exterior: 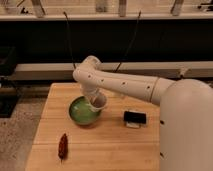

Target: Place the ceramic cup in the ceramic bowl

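Observation:
The green ceramic bowl (80, 112) sits on the wooden table (100, 145), left of its middle. My gripper (95, 100) hangs from the white arm (120, 84) over the bowl's right rim. It is shut on the small white ceramic cup (99, 104), which is held tilted just above the bowl's right edge. The fingers are mostly hidden behind the cup and the wrist.
A small black-and-white box (135, 119) lies right of the bowl. A reddish-brown elongated object (63, 146) lies near the table's front left. My white body (187, 130) fills the right side. Dark shelving and cables run behind the table.

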